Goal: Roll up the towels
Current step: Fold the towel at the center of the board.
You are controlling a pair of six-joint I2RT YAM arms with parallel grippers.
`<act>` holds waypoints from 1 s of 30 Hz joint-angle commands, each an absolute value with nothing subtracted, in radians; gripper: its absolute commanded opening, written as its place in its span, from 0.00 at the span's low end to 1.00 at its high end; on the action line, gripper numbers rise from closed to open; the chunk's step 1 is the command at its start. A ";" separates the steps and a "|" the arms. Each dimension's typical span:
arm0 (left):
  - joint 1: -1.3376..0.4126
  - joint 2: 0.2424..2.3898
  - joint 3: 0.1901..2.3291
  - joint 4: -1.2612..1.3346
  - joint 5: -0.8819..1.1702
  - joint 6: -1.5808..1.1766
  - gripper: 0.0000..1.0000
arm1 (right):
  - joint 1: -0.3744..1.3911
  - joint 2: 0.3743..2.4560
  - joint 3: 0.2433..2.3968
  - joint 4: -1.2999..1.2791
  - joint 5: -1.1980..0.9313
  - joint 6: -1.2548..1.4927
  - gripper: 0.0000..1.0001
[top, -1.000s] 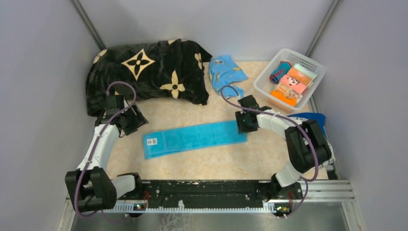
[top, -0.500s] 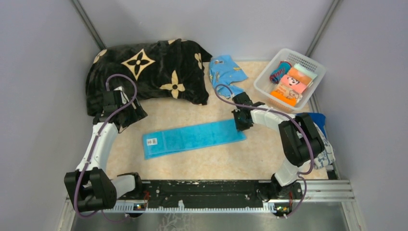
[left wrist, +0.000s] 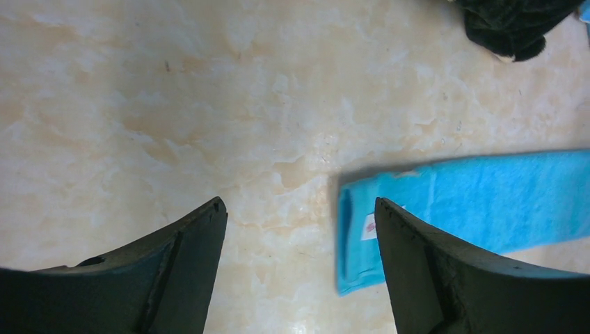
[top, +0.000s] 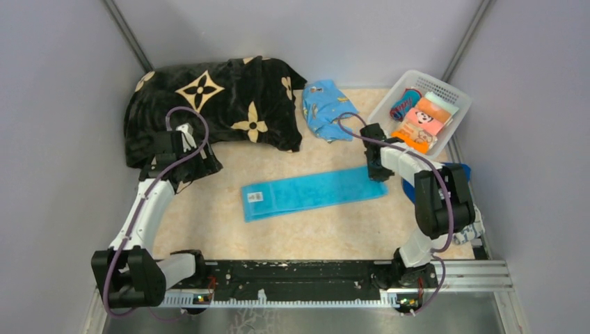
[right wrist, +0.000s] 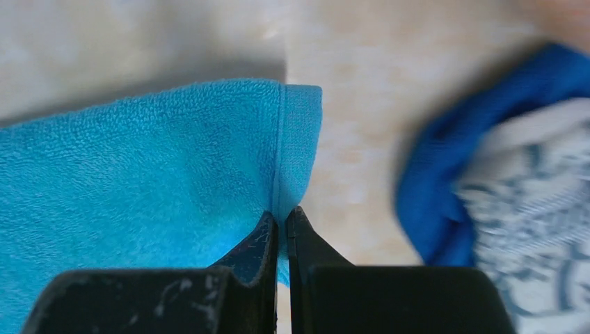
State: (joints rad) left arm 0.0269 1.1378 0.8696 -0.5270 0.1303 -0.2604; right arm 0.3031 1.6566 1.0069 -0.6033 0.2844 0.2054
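Note:
The turquoise towel [top: 313,193] lies flat as a long folded strip in the middle of the table, its white label at the left end. My right gripper [top: 376,170] is shut on the hem at its right end; the right wrist view shows the jaws [right wrist: 282,217] pinching the towel's [right wrist: 139,174] hem. To the right lie the royal-blue towel [right wrist: 445,188] and the white towel with dark-blue print [right wrist: 536,181], heaped beside the right arm. My left gripper [left wrist: 299,209] hangs open over bare table, left of the towel's label end [left wrist: 452,202].
A black blanket with cream flowers [top: 209,104] fills the back left, close behind my left gripper [top: 182,158]. A light-blue printed cloth [top: 325,104] lies at the back centre. A white basket [top: 379,118] with rolled cloths stands at the back right. Grey walls enclose the table.
My right gripper shut on the turquoise towel's right end and pulled the whole strip to the right. My left gripper opened wider and drew back a little toward the blanket.

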 commanded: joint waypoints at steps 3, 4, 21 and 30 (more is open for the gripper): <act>0.008 1.132 0.843 -0.476 0.284 -0.235 0.84 | 0.255 1.580 1.179 -0.710 0.634 0.115 0.00; 0.005 1.135 0.842 -0.470 0.310 -0.242 0.84 | 0.254 1.579 1.193 -0.715 0.630 0.109 0.00; -0.127 1.264 0.615 -0.236 0.509 -0.508 0.72 | 0.601 1.538 1.248 -0.622 -0.134 0.197 0.00; -0.163 1.343 0.546 -0.099 0.563 -0.581 0.58 | 0.802 1.729 1.351 -0.529 -0.235 0.314 0.00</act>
State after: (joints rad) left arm -0.1425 1.3106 0.5678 -0.1963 0.5213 -0.5365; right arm 0.7341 1.6558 1.2518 -0.5957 -0.1699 0.2424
